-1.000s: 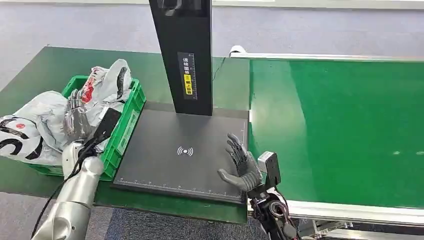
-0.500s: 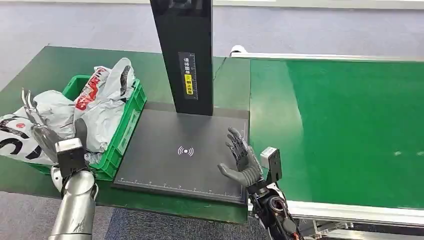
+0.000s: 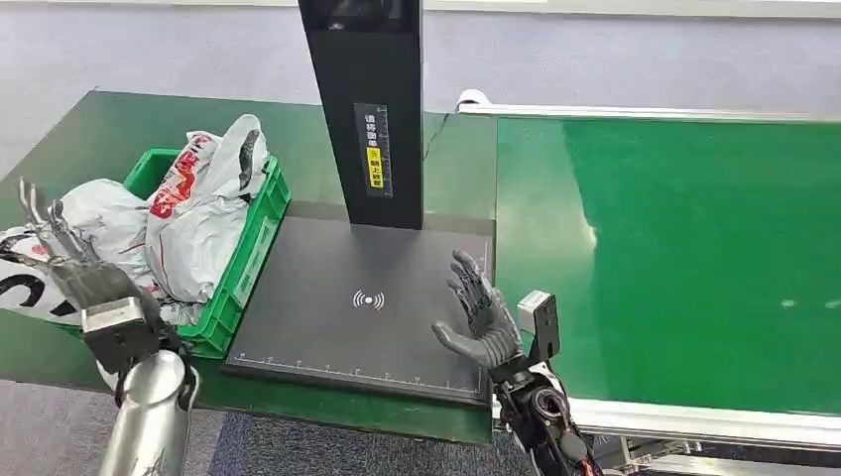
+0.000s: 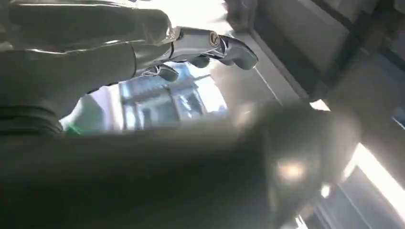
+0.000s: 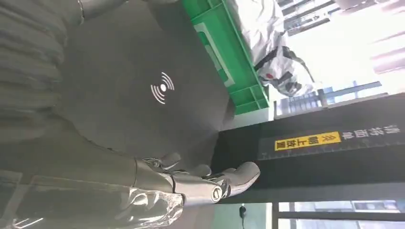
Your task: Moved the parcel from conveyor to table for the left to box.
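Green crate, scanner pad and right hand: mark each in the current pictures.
green crate [image 3: 260, 230], head view, on its bare right wall.
scanner pad [image 3: 327, 327], head view, on the bare black surface left of its wave symbol.
right hand [image 3: 482, 323], head view, on the middle of the palm.

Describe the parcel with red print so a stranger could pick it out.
On the dark green table, left of the black scanner column, stands a green plastic crate. The white plastic parcel bag with red print lies in it; its neighbour overhangs the crate, printed black.
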Available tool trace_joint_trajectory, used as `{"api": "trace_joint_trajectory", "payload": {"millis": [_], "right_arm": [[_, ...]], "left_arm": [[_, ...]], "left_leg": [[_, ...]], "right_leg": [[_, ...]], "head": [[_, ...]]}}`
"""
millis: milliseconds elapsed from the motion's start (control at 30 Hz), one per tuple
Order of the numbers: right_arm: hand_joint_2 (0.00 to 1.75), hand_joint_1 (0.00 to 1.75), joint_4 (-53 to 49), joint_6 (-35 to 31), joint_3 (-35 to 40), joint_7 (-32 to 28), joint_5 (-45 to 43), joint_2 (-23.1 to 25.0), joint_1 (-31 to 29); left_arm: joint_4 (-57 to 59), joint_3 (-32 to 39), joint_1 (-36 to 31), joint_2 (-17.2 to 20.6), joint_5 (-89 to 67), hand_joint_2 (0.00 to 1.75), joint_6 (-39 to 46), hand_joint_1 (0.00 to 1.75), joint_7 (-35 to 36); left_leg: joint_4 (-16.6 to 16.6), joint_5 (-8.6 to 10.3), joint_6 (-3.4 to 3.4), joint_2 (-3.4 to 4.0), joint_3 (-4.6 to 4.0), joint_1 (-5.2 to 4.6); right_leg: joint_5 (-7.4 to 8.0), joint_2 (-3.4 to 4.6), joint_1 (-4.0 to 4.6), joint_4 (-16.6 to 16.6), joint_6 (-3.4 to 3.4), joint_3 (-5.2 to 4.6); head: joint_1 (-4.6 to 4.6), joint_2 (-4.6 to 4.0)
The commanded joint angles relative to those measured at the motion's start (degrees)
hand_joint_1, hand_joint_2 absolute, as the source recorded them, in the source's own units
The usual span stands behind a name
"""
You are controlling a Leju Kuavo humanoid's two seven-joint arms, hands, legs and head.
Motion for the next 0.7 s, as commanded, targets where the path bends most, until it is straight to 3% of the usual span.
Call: {"api": "trace_joint_trajectory", "payload": {"millis": [33,200,467,700], "right_arm": [[1.75,0.00,-2.8,-2.5,0.5,-1.1,1.2,-1.3,-0.2],[1.75,0.00,-6.4,2.3,-0.9,0.0,-2.5,-0.7,3.1],[1.75,0.00,-14.5,-5.5,-1.7,-1.7,4.5,-1.1,6.5],[1.75,0.00,-15.8,-7.1,-2.1,-1.8,6.0,-0.9,6.6]], "left_arm": [[5.9,-10.1,4.7,-0.9,16.7,1.75,-35.3,0.00,5.0],[13.0,-10.5,6.3,-1.9,17.4,1.75,-41.3,0.00,4.8],[15.8,-8.9,7.5,-2.1,15.8,1.75,-49.3,0.00,9.2],[16.3,-8.7,7.2,-2.4,15.4,1.75,-49.7,0.00,9.6]], "left_leg": [[-0.1,0.06,0.04,-0.15,0.05,-0.05],[-0.2,0.04,0.03,-0.09,0.19,-0.07],[-0.1,0.01,0.03,-0.04,0.00,-0.03],[-0.1,0.01,0.02,-0.04,-0.06,-0.02]], "right_leg": [[0.03,-0.05,-0.06,-0.1,0.04,0.07],[0.00,-0.05,-0.08,-0.2,0.03,0.18],[0.00,0.00,-0.04,-0.1,0.03,-0.04],[-0.01,-0.02,-0.03,0.0,0.02,-0.08]], "head": [[0.00,0.00],[0.00,0.00],[-0.02,0.00],[0.00,0.00]]}}
